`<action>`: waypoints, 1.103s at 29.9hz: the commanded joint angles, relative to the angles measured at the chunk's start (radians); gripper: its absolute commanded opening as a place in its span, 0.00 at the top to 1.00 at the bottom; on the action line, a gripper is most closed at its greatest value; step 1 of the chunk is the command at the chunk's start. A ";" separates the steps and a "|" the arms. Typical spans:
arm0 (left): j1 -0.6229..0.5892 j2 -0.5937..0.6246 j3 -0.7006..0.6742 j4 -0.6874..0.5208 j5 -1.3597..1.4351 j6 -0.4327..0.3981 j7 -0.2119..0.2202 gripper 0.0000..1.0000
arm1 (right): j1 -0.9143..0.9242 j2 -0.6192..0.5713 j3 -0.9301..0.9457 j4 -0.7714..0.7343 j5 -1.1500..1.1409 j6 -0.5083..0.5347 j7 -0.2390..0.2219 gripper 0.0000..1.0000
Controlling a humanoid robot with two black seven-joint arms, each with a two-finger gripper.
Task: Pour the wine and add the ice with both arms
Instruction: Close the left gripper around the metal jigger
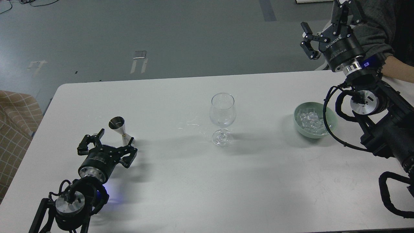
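Observation:
A clear stemmed wine glass (222, 119) stands upright mid-table; no wine can be seen in it. A small steel jigger (121, 129) stands at the left; its contents are hidden. My left gripper (114, 142) is open, lying low just in front of the jigger with a finger on each side, not touching it. Several clear ice cubes (310, 119) lie in a pale green bowl (333, 120) at the right. My right gripper (323, 14) is open and empty, raised high beyond the table's far right edge, well behind the bowl.
A thin smear of clear liquid (193, 124) lies on the white table (207, 181) left of the glass. A person's grey-sleeved arm (388, 48) rests at the far right corner. A checked brown seat (14, 119) stands off the table's left edge.

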 commanded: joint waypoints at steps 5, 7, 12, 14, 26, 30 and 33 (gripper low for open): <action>-0.030 0.000 0.000 0.061 0.000 -0.009 0.000 0.02 | -0.002 -0.001 -0.002 -0.002 -0.002 0.000 0.000 0.00; -0.035 0.000 0.000 0.073 0.000 -0.010 0.000 0.02 | -0.002 -0.001 -0.002 -0.002 -0.006 0.000 0.000 0.00; -0.056 0.000 0.002 0.092 0.000 -0.009 -0.001 0.02 | -0.002 0.002 -0.002 -0.002 -0.010 -0.002 0.000 0.00; -0.068 0.000 0.000 0.102 0.000 -0.009 -0.001 0.02 | -0.002 0.002 -0.002 -0.002 -0.010 -0.002 0.000 0.00; -0.122 0.000 0.023 0.144 0.001 -0.003 -0.003 0.05 | -0.010 0.003 -0.002 -0.002 -0.010 -0.019 0.000 0.00; -0.130 0.000 0.028 0.153 0.001 -0.003 -0.005 0.10 | -0.010 0.003 -0.002 -0.002 -0.010 -0.019 0.002 0.00; -0.131 0.000 0.029 0.153 0.001 -0.001 -0.005 0.23 | -0.013 0.002 -0.002 -0.002 -0.010 -0.019 0.000 0.00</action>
